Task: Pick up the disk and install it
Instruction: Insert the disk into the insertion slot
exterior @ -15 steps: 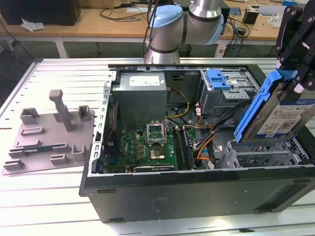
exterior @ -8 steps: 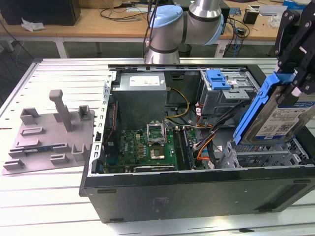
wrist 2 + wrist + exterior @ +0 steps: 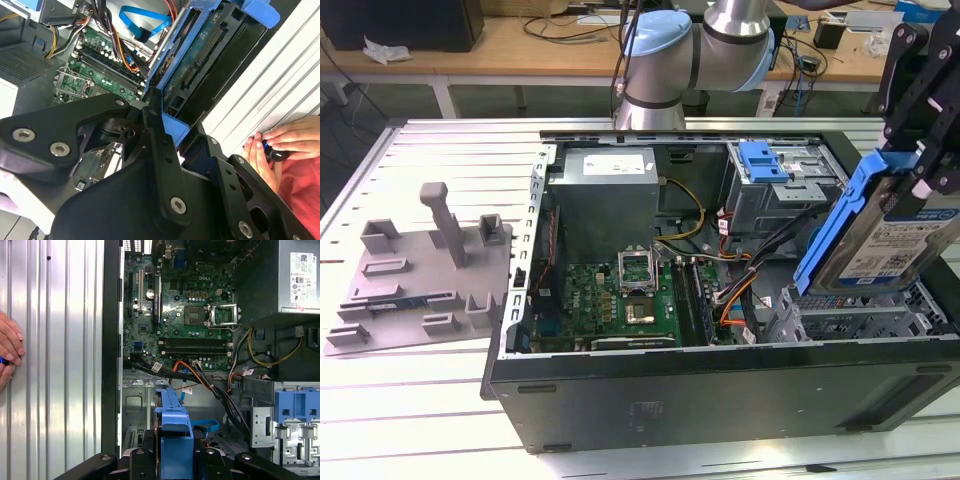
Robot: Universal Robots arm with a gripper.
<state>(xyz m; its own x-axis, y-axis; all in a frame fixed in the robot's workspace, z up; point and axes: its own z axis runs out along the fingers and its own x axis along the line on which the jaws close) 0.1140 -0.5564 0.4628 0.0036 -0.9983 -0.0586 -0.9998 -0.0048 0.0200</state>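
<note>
In the exterior view the disk (image 3: pixel 892 238), a silver drive with a white-and-blue label in a blue bracket, hangs tilted on edge above the end of the open computer case (image 3: pixel 720 390) at the exterior view's right. My black gripper (image 3: pixel 923 165) is shut on its upper edge. The second wrist view gives the disk's (image 3: pixel 205 60) circuit-board underside and the gripper (image 3: pixel 172 127) clamped on the blue bracket. The first wrist view looks down the bracket's blue edge (image 3: pixel 175 427), held between the fingers (image 3: pixel 142 462), over the case's drive bay floor.
A grey metal cage with a blue tab (image 3: pixel 765 160) stands at the case's back right, next to the power supply (image 3: pixel 605 195) and motherboard (image 3: pixel 620 295). Loose cables (image 3: pixel 745 270) cross beneath the disk. A grey moulded tray (image 3: pixel 420 265) lies outside. A person's hands (image 3: pixel 280 142) rest on the table.
</note>
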